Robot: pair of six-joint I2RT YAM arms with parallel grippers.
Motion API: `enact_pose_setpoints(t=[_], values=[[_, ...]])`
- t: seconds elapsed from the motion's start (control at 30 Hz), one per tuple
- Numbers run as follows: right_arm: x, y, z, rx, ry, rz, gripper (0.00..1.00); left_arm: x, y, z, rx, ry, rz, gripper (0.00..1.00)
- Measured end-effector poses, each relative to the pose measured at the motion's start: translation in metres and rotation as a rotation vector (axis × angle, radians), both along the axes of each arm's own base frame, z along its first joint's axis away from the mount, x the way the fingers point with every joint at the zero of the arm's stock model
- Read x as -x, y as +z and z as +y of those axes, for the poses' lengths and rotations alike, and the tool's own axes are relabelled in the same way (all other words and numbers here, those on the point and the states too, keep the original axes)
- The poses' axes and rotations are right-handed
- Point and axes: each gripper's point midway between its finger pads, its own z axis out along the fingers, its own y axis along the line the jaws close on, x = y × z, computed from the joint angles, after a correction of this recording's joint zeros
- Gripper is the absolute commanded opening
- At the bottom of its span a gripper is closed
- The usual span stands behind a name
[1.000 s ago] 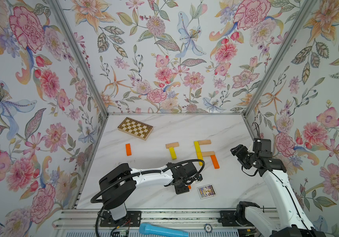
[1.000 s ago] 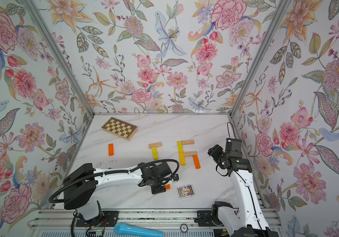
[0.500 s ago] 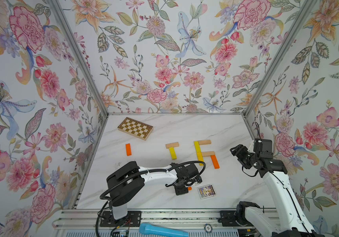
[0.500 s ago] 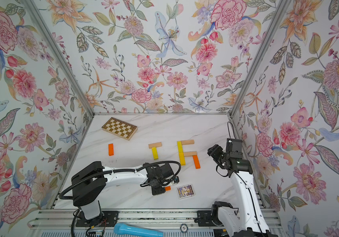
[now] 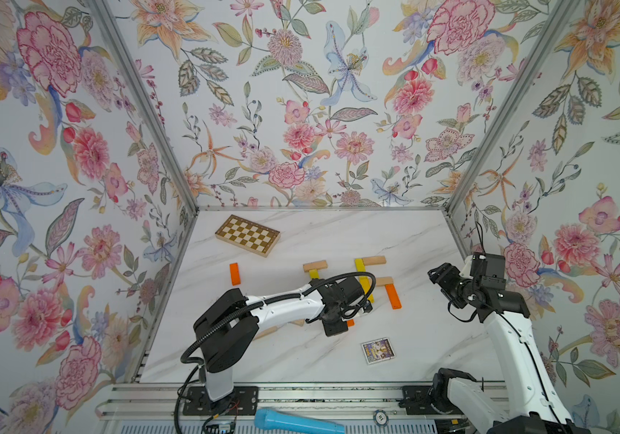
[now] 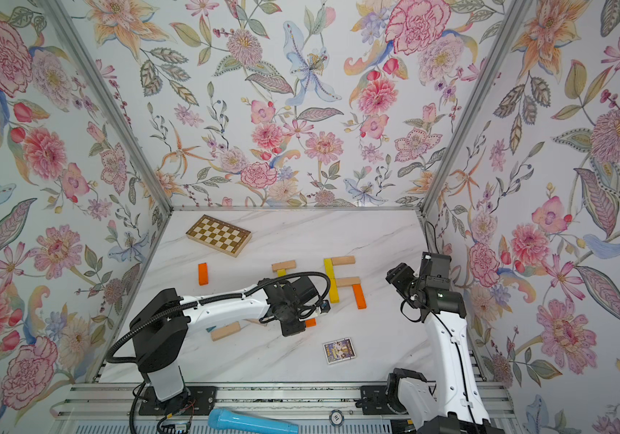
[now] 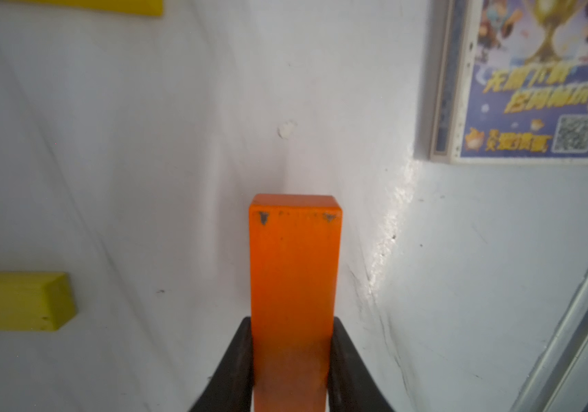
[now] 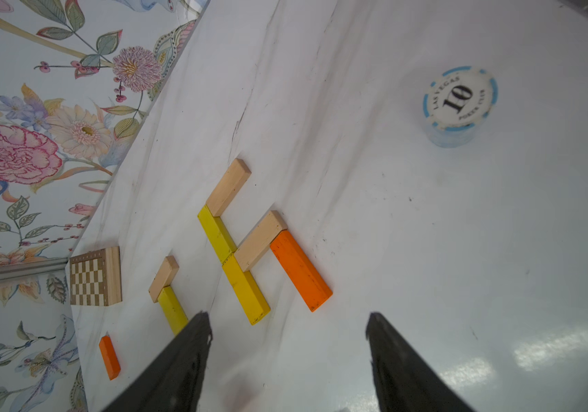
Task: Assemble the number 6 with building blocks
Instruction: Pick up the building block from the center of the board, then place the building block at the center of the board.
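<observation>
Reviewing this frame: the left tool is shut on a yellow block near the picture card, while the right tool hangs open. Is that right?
Not quite. The block in the left tool is orange, not yellow; the left wrist view shows it clamped there. The rest holds: the picture card lies nearby and the right tool hangs open.

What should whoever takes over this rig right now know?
Left gripper: shut on an orange block, close to the picture card.
Right gripper: open, empty, off to the side.
Done: the unfinished six has two yellow blocks as its spine, beige bars at top and middle, and an orange side piece lower down.
Left: the bottom bar is missing; the held block probably goes there.
Spares: loose orange block, beige-and-yellow pair, beige block.
</observation>
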Motion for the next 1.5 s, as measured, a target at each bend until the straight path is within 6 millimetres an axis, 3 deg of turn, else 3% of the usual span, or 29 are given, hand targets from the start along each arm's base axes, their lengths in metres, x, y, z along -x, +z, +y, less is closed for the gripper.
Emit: enact_pose_setpoints(t=[0.1, 0.17, 0.4, 0.57, 0.93, 1.5], values=[[0.001, 0.0, -0.011, 0.004, -0.035, -0.001, 0.71, -0.022, 0.026, -0.031, 0.056, -0.022, -0.052, 0.17], [0.001, 0.0, -0.018, 0.006, -0.053, -0.002, 0.71, -0.032, 0.033, -0.049, 0.076, -0.037, -0.071, 0.17], [0.004, 0.006, -0.037, 0.0, -0.114, -0.028, 0.71, -0.051, 0.019, -0.082, 0.048, -0.066, -0.064, 0.17], [0.008, 0.008, -0.04, -0.004, -0.128, -0.055, 0.72, -0.049, 0.007, -0.091, 0.02, -0.08, -0.046, 0.18], [0.008, 0.011, -0.037, -0.023, -0.119, -0.082, 0.71, -0.024, -0.006, -0.106, -0.002, -0.135, -0.016, 0.19], [0.009, 0.012, -0.035, -0.028, -0.112, -0.091, 0.72, -0.024, -0.037, -0.115, -0.042, -0.118, 0.021, 0.2]])
